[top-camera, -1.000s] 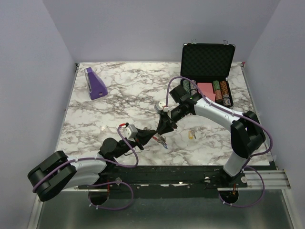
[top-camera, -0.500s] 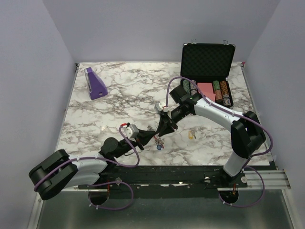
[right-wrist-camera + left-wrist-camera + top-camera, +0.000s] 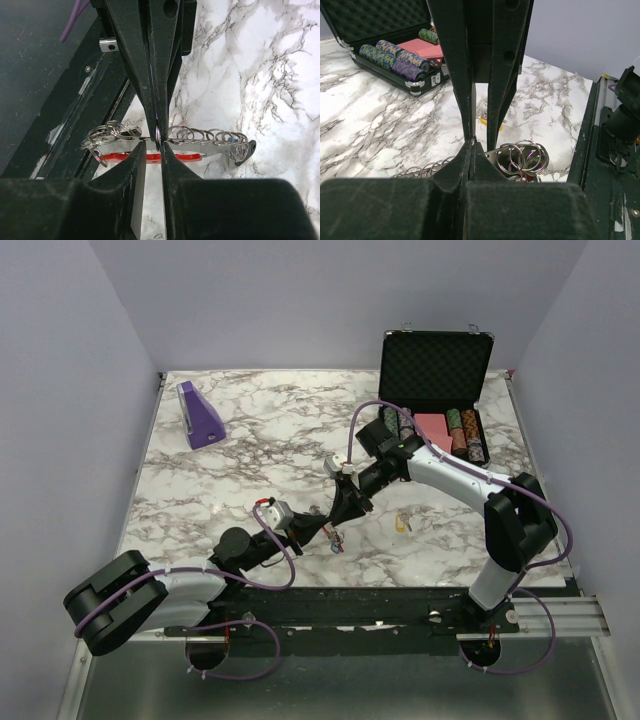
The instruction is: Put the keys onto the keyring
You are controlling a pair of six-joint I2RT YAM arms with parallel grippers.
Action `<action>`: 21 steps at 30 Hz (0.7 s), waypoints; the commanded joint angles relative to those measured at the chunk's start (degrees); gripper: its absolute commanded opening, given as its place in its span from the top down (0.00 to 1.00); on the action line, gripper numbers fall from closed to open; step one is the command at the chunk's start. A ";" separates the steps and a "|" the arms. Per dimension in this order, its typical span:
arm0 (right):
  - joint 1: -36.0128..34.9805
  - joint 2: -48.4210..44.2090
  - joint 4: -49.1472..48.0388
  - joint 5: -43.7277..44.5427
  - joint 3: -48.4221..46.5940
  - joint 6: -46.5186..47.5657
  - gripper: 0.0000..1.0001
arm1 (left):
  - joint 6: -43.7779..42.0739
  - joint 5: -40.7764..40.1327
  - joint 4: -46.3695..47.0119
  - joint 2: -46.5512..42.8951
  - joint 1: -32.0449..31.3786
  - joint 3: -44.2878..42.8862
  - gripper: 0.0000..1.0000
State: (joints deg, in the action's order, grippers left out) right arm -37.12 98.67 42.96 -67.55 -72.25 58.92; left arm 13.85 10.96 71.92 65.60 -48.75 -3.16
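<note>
My left gripper (image 3: 322,531) is clenched on the thin wire of the keyring (image 3: 185,135), the pads pressed together with the ring caught at their tips. My right gripper (image 3: 341,516) meets it tip to tip from the other side. Its jaws stand a narrow slit apart with one loop edge-on in the gap, and they are closing on that loop. Each wrist view has the other arm's fingers filling the middle and hiding part of the bunch.

The rings fan out to both sides of the pinch. The red crescent (image 3: 150,157) hangs just under them, and a bit of blue key head (image 3: 228,137) shows at one end.

The bunch is held well above the marble table (image 3: 260,440), nearer to me than the open poker chip case (image 3: 436,360) and to its left. The yellow key (image 3: 402,524) lies on the marble on my side of the case, apart from both grippers. Chips (image 3: 468,432) and a red deck (image 3: 433,427) sit in the case. A purple wedge (image 3: 200,415) stands well to the case's left.
</note>
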 commanded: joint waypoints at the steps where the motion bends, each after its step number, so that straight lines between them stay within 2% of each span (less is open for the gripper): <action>1: -0.23 0.03 -0.68 -0.74 -0.79 -0.64 0.78 | -0.66 0.03 3.05 0.23 0.15 6.85 1.00; 4: -0.32 0.20 -0.68 -0.48 -0.88 -0.64 0.83 | -0.66 -0.06 2.96 0.14 0.15 6.85 1.00; 9: -0.32 0.64 0.63 0.05 -1.40 0.23 0.99 | -0.49 -0.15 2.88 0.05 0.15 6.85 1.00; 13: -0.32 0.82 2.21 2.24 -2.54 0.50 0.99 | 0.39 -1.46 1.39 -0.82 0.15 6.94 1.00; 14: -0.32 0.73 2.48 2.94 -2.98 0.32 0.99 | 0.74 -1.90 0.51 -1.26 0.15 6.85 0.96; 15: -0.32 0.64 2.91 3.56 -3.33 0.06 0.99 | 1.00 -2.17 -0.37 -2.22 0.15 6.76 0.83; 17: -0.32 0.99 5.19 5.40 -4.74 0.23 0.99 | 1.79 -3.92 -3.18 -4.59 0.15 6.67 0.47; 21: -0.76 3.54 15.73 12.51 -11.14 5.94 0.99 | 3.38 -8.13 -14.66 -14.16 0.15 6.33 0.15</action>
State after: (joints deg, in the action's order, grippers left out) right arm -37.21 99.70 48.77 -62.06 -77.06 60.16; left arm 15.11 8.25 67.72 59.90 -48.71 -3.18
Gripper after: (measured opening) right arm 0.012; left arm 0.720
